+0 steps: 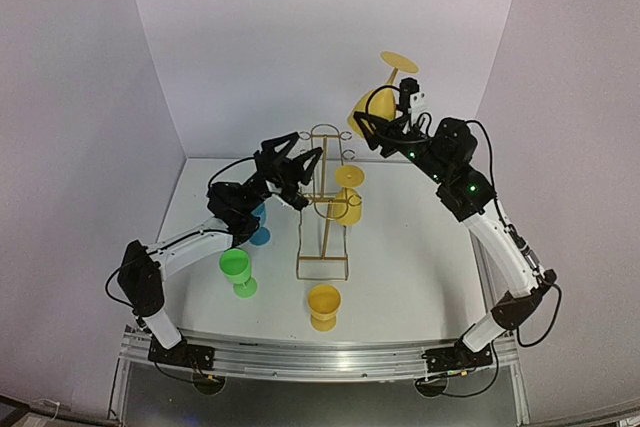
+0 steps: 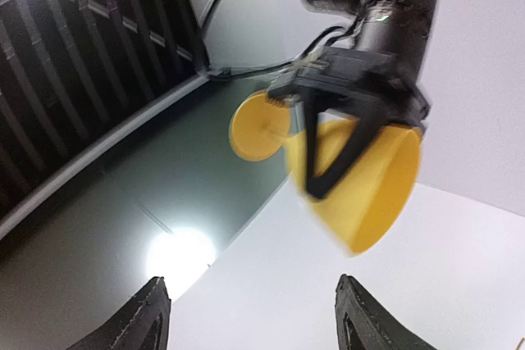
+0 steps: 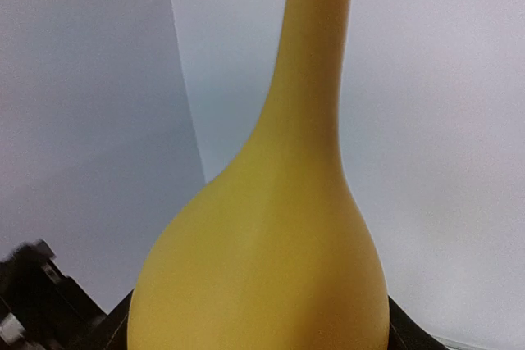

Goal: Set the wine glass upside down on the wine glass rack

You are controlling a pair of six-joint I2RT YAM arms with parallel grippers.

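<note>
Wine glass (image 1: 381, 103) inverted in right fingers (image 2: 315, 153), left fingers (image 2: 141, 321) spread

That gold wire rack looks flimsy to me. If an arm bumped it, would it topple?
Probably tippy: the wine glass rack is tall and thin on a narrow rectangular base. Being bare wire, it is likely light and could slide at a nudge. The yellow glass that seems to hang on one side may unbalance it slightly.

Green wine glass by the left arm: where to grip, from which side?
Probably the bowl of the green wine glass, jaws level, coming in from the near side. It stands upright on its foot, rim up. From above, the bowl mostly hides the stem, and the blue glass crowds its far side.
</note>
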